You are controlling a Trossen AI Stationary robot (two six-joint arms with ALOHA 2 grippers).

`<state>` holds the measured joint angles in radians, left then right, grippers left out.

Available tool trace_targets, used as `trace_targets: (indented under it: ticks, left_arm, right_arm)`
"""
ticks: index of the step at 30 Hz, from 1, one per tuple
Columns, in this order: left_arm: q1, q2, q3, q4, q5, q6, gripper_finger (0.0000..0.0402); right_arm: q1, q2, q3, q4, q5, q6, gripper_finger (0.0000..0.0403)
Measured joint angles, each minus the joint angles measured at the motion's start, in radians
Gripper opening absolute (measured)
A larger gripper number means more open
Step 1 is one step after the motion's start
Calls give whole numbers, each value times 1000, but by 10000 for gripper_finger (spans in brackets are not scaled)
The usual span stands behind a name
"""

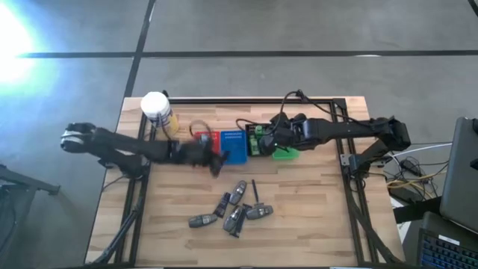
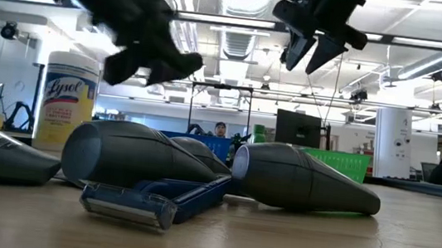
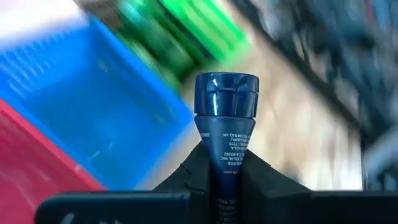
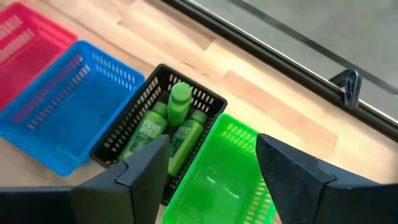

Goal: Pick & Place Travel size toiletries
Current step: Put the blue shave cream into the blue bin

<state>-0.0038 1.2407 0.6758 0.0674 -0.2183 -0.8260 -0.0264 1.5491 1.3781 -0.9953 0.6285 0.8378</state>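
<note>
My left gripper (image 1: pixel 218 161) hangs above the table beside the blue tray (image 1: pixel 234 146), shut on a dark blue capped tube (image 3: pixel 225 124). My right gripper (image 4: pixel 211 149) hovers open over the black tray (image 4: pixel 134 134) and the green tray (image 4: pixel 217 180), touching nothing. Bright green bottles (image 4: pixel 171 127) lie in the black tray. Several dark grey tubes (image 1: pixel 237 193) and a thin dark stick (image 1: pixel 255 190) lie in a loose pile on the wood nearer the near edge. In the low view, tubes (image 2: pixel 302 179) and a blue razor (image 2: pixel 154 201) rest flat. My left gripper pinches the dark blue tube by its tapering body (image 3: pixel 224 165), just below the cap, between the two fingers. The cap end (image 3: pixel 226 93) sticks out beyond the fingertips. The tube is lifted clear of the table; its back end is hidden between the fingers.
A red tray (image 1: pixel 207 140) sits left of the blue one. A white-capped yellow wipes canister (image 1: pixel 157 112) stands at the far left corner. A black frame rims the table (image 1: pixel 321 224), and bare wood lies either side of the pile.
</note>
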Motion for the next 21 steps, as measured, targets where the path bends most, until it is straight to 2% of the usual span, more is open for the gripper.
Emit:
trace_targets:
  ticks: [4, 7, 10, 16, 21]
  left_arm:
    - [168, 44, 35, -3, 28, -99, 35]
    - [237, 109, 55, 0, 92, -159, 51]
    - [258, 192, 84, -4, 176, -190, 89]
    - [258, 337, 167, -1, 182, -197, 165]
    - [260, 338, 224, -113, 191, -118, 206]
  right_arm:
    - [-11, -1, 0, 3, 0, 15, 235]
    - [-11, 4, 0, 3, 0, 31, 243]
    - [-11, 8, 0, 4, 0, 40, 253]
    - [-11, 9, 0, 4, 0, 45, 270]
    - [-9, 9, 0, -8, 0, 43, 282]
